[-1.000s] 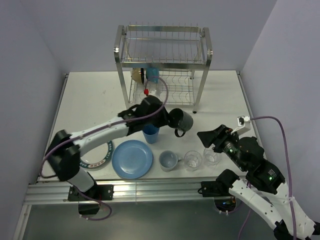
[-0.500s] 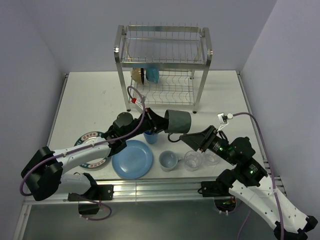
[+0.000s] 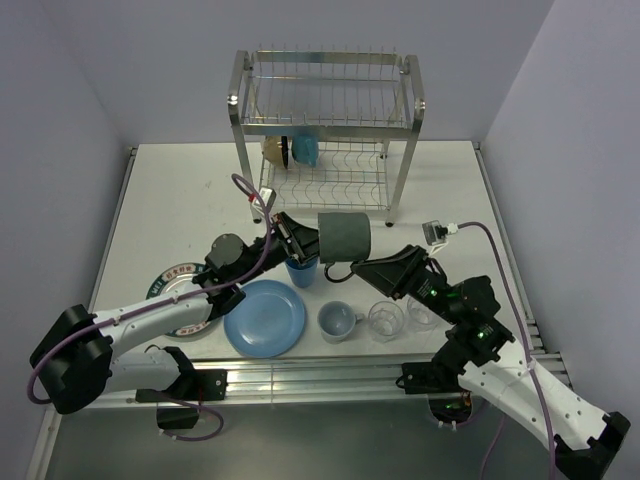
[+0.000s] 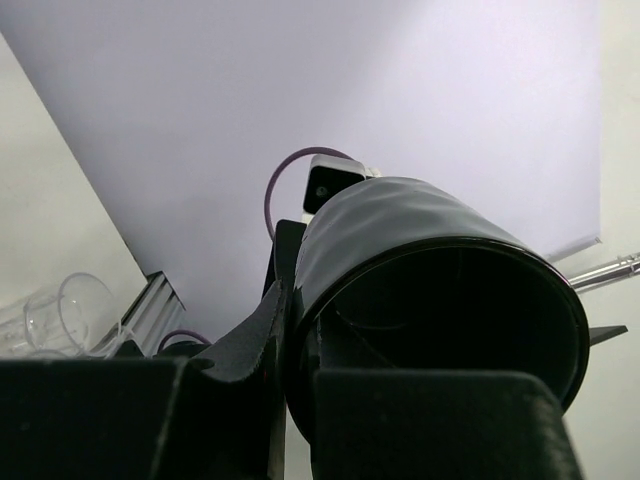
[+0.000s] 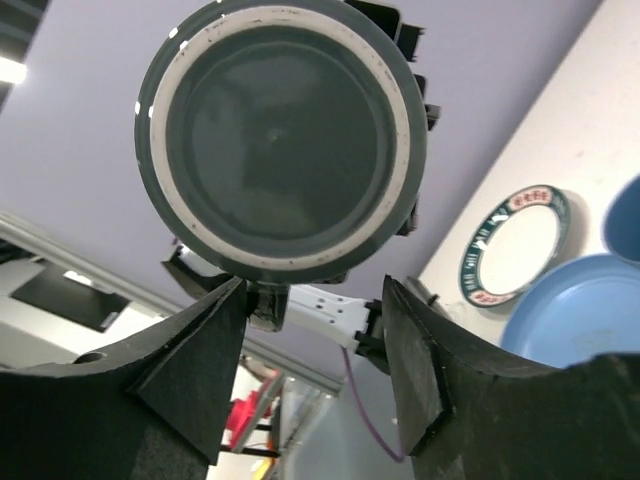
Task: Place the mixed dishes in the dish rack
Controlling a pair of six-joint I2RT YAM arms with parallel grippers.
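Note:
My left gripper (image 3: pixel 306 241) is shut on the rim of the dark mug (image 3: pixel 343 236) and holds it on its side above the table. In the left wrist view one finger (image 4: pixel 245 345) is outside the mug (image 4: pixel 430 290) wall and one inside. My right gripper (image 3: pixel 366 270) is open just right of and below the mug, apart from it. The right wrist view shows the mug's round base (image 5: pixel 285 140) above my open gripper (image 5: pixel 310 345). The steel dish rack (image 3: pixel 325 130) stands at the back with a cream cup (image 3: pixel 277 150) and a blue dish (image 3: pixel 305 150) on its lower tier.
On the table near the front are the blue tumbler (image 3: pixel 301 271), blue plate (image 3: pixel 265 318), patterned-rim white plate (image 3: pixel 182 300) partly under the left arm, pale blue mug (image 3: pixel 337 320) and two clear glasses (image 3: pixel 385 320) (image 3: pixel 424 315). No black bowl shows.
My left arm has pulled back left, raising the dark mug and tipping it onto its side. My right gripper has reached left and up toward the mug's base.

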